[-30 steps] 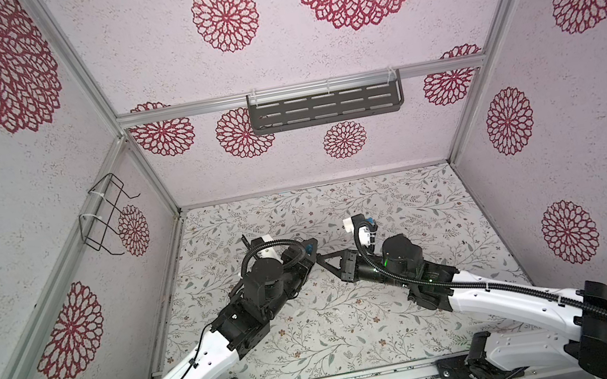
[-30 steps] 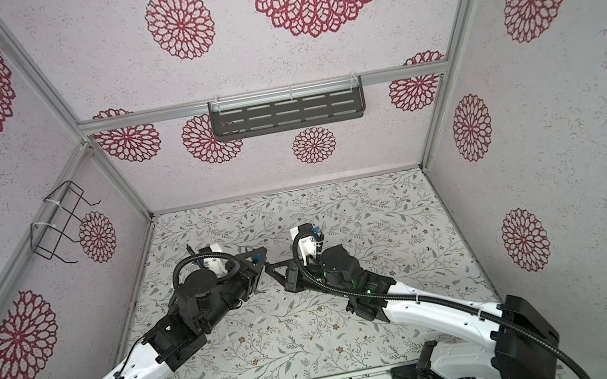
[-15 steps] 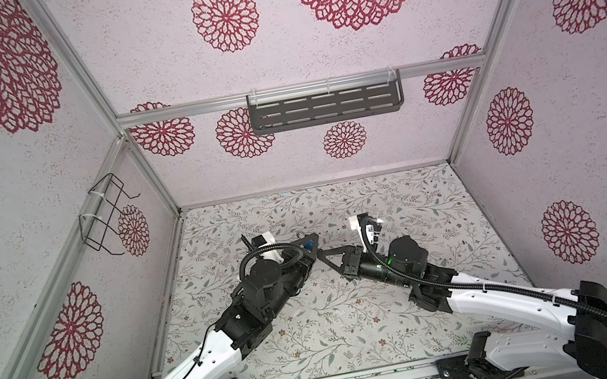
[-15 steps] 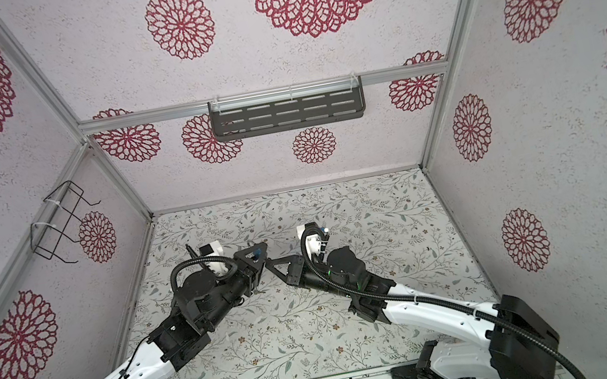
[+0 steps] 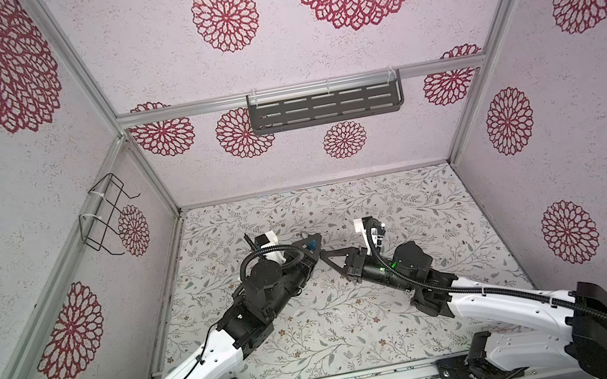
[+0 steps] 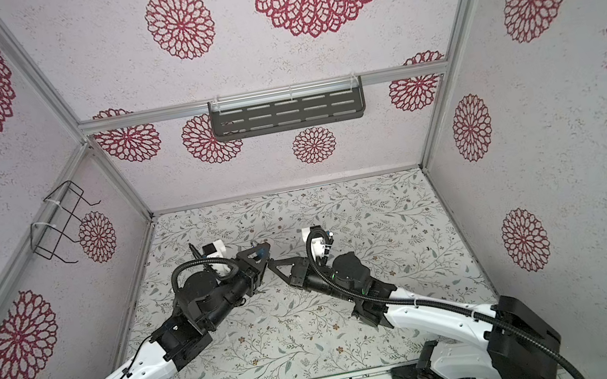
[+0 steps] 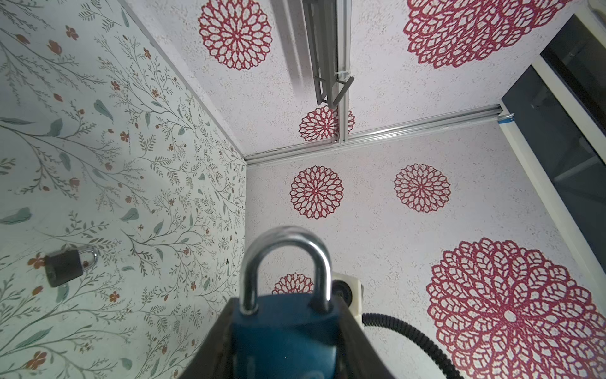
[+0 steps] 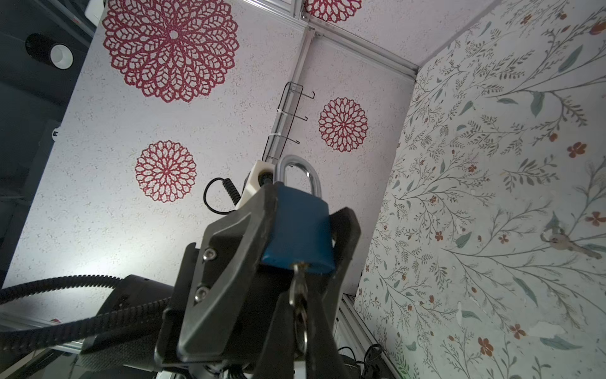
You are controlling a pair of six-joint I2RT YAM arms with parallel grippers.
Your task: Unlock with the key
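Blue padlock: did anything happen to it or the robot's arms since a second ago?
Hardly anything. The right gripper, pinching the key stuck in the blue padlock, seems to have twisted a little at the wrist, and its arm shifted slightly. Nothing was grabbed or let go. The left gripper still clamps the padlock in the same spot. The shackle looks shut.

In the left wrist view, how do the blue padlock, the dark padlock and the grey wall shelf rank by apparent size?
1. blue padlock: largest, though it is nearest the camera.
2-3. grey wall shelf and dark padlock: about alike; the shelf is far and cut by the picture's edge, so unranked.
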